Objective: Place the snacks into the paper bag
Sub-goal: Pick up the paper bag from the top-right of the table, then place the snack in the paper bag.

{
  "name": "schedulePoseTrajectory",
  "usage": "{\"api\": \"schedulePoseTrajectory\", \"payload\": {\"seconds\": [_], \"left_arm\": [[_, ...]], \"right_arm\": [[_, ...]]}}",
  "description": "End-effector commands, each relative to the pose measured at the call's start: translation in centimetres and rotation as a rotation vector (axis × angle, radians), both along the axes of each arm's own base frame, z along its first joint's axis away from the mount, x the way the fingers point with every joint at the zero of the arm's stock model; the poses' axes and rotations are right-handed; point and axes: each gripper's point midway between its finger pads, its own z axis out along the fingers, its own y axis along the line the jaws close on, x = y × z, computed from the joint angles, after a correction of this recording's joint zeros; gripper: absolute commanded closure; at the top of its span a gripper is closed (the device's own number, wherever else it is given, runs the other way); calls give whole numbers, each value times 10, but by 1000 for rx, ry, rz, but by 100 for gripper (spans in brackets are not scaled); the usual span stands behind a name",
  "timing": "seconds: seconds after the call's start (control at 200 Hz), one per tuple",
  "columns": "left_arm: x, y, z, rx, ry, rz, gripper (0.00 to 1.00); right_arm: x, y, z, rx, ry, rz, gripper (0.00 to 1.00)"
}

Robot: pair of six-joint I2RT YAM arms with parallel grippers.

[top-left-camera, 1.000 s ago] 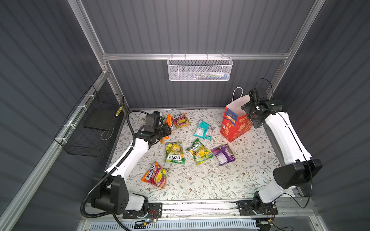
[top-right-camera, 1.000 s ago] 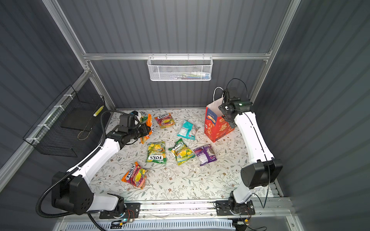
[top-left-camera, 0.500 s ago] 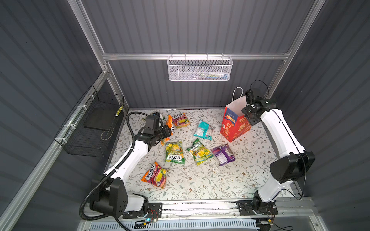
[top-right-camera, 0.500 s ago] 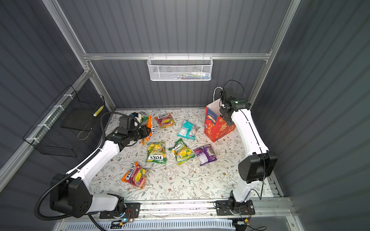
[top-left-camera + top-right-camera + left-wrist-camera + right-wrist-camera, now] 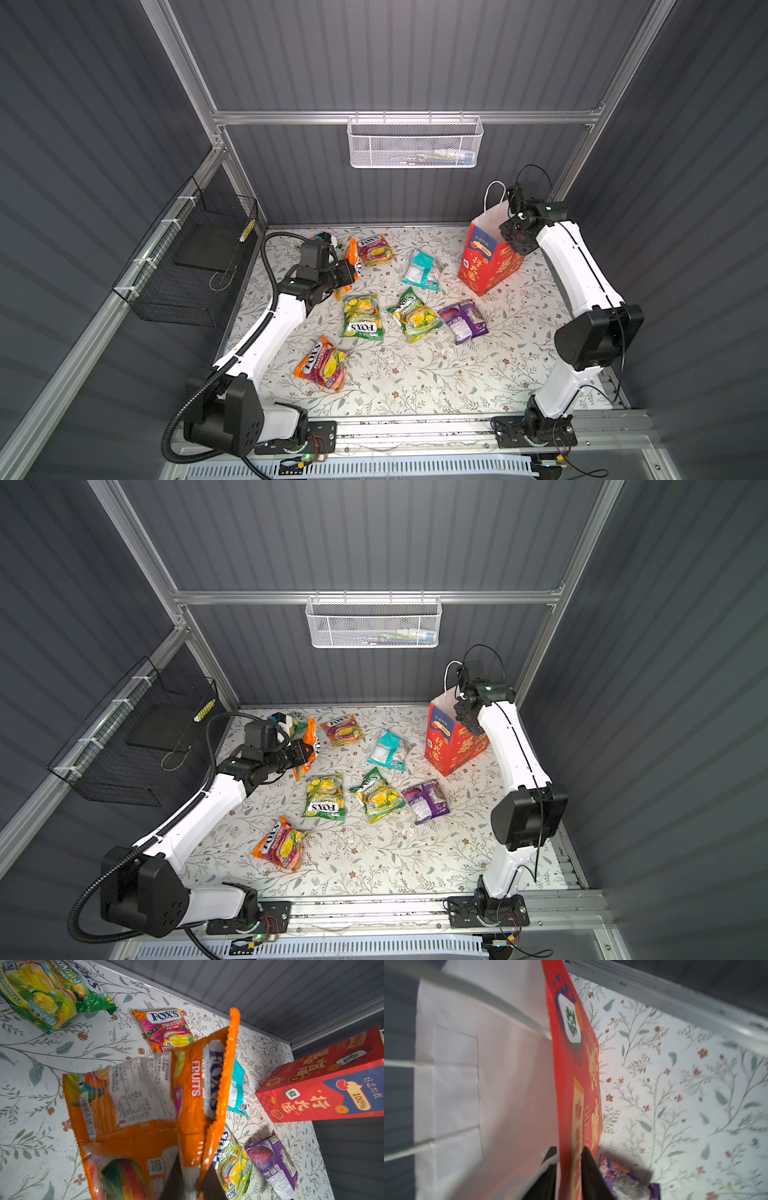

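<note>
Risks first. Well left of paper bag (image 5: pixel 486 266): edge-only pinch on glossy orange packet (image 5: pixel 145 1105), so likely to slip or swing loose in transit. Midway toward the bag: could snag the floppy foil on the rim or white cord handle (image 5: pixel 494 195); mouth looks narrow in a top view. At the bag itself: light paper, may tip or skid if tugged by the right arm, or tear at the wall once clamped.

Positions. Left gripper (image 5: pixel 192 1180) closed hard on the packet's seam, with the bulk of the packet out ahead of the fingertips. Held up on edge over floral table (image 5: pixel 415 386), well apart from the bag; cannot tell if fully clear. Teal packet (image 5: pixel 422 270) and purple packet (image 5: pixel 463 322) flat, near the bag's left side. More packets (image 5: pixel 361 316) farther left. Right gripper (image 5: pixel 569 1152) closing over the bag's red wall near the rim, one jaw inside against the white lining, one outside: about to grip the bag, upright.
</note>
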Motion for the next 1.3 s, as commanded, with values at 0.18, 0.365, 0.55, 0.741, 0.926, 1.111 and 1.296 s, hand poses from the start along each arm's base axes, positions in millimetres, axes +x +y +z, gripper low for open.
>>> {"api": "schedulePoseTrajectory", "payload": {"seconds": [0.18,0.365,0.55,0.741,0.926,1.111,1.296], "left_arm": [[0,-7,18,-22,-55,-35,100],[-2,-14,31,-62,-77,-68,100],[-2,-18,40,-90,-84,-84,100],[-4,-23,52,-122,-94,-103,100],[-11,-25,86,-148,-144,-127,100],[-18,-21,145,-160,-242,-123,100],[-38,-33,222,-259,-364,-223,100]], "right_arm": [[-9,-2,12,-72,7,110,100],[-9,9,38,-132,-106,289,100],[-26,23,83,-189,-268,437,100],[-45,66,110,-168,-342,654,100],[-72,122,102,-83,-320,860,100],[-93,168,80,-48,-299,1000,100],[-103,194,53,-28,-257,1087,100]]}}
